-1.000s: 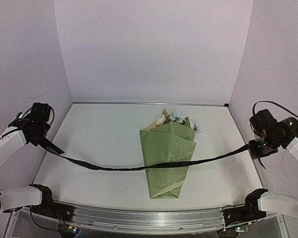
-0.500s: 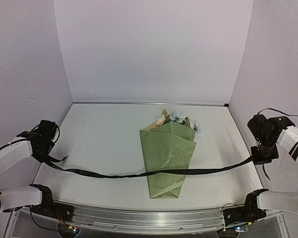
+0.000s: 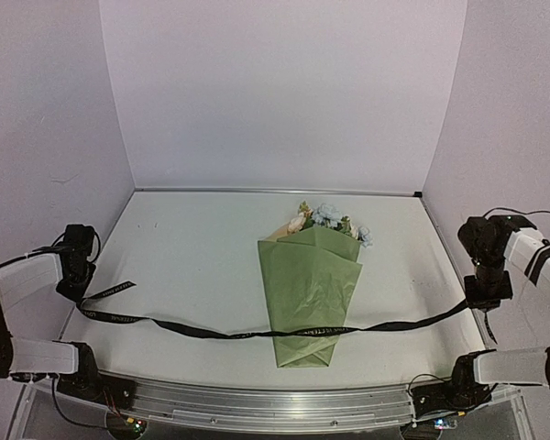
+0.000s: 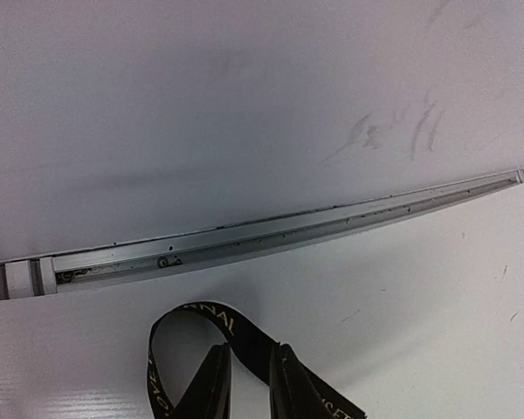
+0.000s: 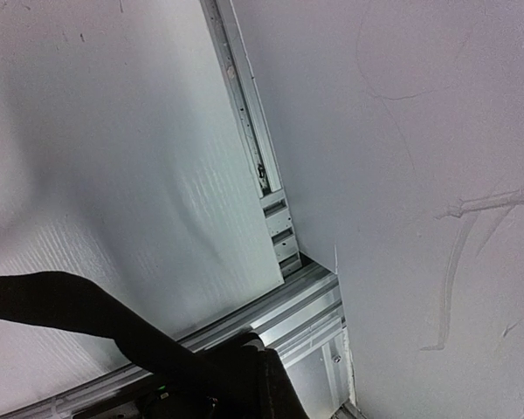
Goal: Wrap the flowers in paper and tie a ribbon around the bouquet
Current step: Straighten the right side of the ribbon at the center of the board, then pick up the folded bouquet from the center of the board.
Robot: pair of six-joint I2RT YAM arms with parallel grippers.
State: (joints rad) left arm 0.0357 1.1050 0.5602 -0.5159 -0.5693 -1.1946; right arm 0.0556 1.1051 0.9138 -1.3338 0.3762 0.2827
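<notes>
The bouquet lies in the middle of the table. Its olive-green paper forms a cone, and the pale flowers show at the far, wide end. The black ribbon lies slack across the cone's narrow lower part, reaching both table sides. At the left edge my left gripper hangs low. Its fingers stand a little apart, with the ribbon running loose between them and its short free end sticking out. Low at the right edge, my right gripper is shut on the ribbon's other end.
Pale walls close in the table on the left, right and back. An aluminium rail runs along the front edge by the arm bases. Metal strips line the table sides, close to both grippers.
Both grippers came down toward the table. The already sagging ribbon was lowered and slid down the cone toward its narrow end. The left jaws parted, and the ribbon's left end dropped onto the table.
</notes>
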